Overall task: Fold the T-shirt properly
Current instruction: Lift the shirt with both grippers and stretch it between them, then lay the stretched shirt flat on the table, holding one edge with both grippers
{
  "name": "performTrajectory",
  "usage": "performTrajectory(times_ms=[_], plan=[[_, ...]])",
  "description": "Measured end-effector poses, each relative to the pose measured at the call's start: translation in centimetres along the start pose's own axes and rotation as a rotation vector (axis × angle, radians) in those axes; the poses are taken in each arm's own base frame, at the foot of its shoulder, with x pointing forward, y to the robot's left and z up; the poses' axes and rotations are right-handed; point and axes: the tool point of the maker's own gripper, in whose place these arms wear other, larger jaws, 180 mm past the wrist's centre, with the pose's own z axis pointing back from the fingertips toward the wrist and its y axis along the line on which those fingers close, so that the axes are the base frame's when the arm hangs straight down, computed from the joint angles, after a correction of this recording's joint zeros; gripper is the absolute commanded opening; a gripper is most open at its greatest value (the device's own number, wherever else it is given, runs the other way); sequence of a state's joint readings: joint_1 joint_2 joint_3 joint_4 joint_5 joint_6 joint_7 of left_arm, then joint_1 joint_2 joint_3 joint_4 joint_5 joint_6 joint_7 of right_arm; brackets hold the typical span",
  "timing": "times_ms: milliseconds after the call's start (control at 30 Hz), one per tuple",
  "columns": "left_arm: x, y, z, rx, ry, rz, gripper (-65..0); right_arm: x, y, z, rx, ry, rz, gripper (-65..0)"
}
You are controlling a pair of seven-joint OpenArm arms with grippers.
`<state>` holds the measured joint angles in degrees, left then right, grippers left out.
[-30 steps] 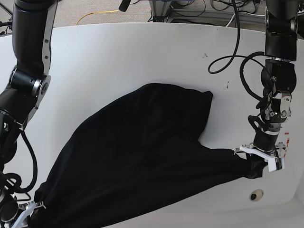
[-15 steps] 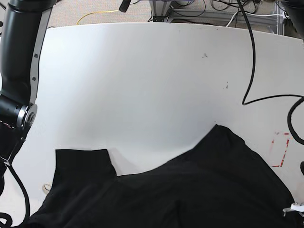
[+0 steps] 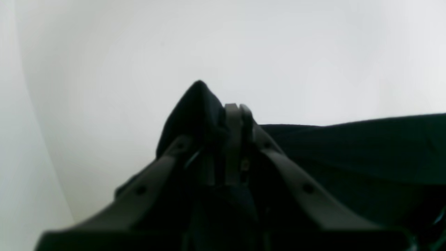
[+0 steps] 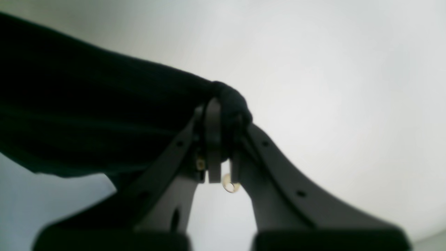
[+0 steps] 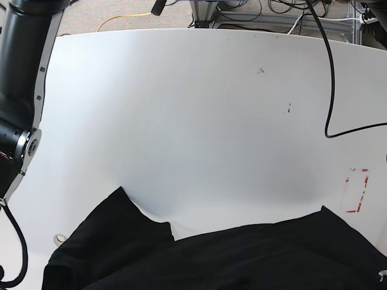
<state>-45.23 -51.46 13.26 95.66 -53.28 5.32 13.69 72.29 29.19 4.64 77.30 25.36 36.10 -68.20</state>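
The black T-shirt (image 5: 242,260) hangs stretched between my raised grippers, high above the white table (image 5: 193,109), one sleeve corner poking up at the left and one at the right. Neither gripper shows in the base view. In the left wrist view my left gripper (image 3: 237,106) is shut, with a bunch of the T-shirt (image 3: 197,104) pinched at its tips and the cloth running off to the right. In the right wrist view my right gripper (image 4: 224,116) is shut on a rolled knot of the T-shirt (image 4: 87,115), whose fabric stretches away to the left.
The dark upper part of one arm (image 5: 24,66) stands at the table's left edge. A black cable (image 5: 329,90) hangs over the right side. A red outline mark (image 5: 357,190) sits near the right edge, and a small ring (image 5: 58,239) at the near left.
The shirt has been lifted higher above the table between the two grippers. Both lower arms and grippers have dropped out of the base view.
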Motion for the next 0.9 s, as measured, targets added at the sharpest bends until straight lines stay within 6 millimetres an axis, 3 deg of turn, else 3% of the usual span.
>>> performTrajectory(times_ms=[100,200,300,400,467,600,733,900], plan=[[-3.5,-1.5,0.9,-0.04,0.076,0.024,-64.2,0.2,-1.8,1.6,-0.006,-0.055,-0.062,-65.0],[-6.8,-2.5,1.9,-0.06,0.152,0.045,-64.2,-1.3,-2.5,2.1,-0.013,-0.048,-0.085,-65.0],[-9.9,-3.5,3.5,-0.071,0.221,0.065,-64.2,-4.6,-1.0,1.4,0.036,-0.031,-0.14,-65.0],[-12.8,-3.8,5.8,-0.066,0.291,0.089,-64.2,-10.9,1.3,0.8,0.066,0.076,-0.195,-65.0],[-14.6,-3.9,7.3,-0.064,0.337,0.103,-64.2,-13.6,2.4,1.1,0.073,0.13,-0.194,-65.0],[-18.0,-4.9,10.2,-0.052,0.42,0.145,-64.2,-17.2,3.7,2.1,0.072,0.155,-0.228,-65.0],[-21.1,-6.6,14.3,-0.073,0.521,0.155,-64.3,-21.0,5.5,3.7,0.074,0.195,-0.261,-65.0],[-24.2,-7.6,19.5,-0.055,0.645,0.196,-64.4,-27.1,8.7,5.5,0.117,0.309,-0.335,-65.0]])
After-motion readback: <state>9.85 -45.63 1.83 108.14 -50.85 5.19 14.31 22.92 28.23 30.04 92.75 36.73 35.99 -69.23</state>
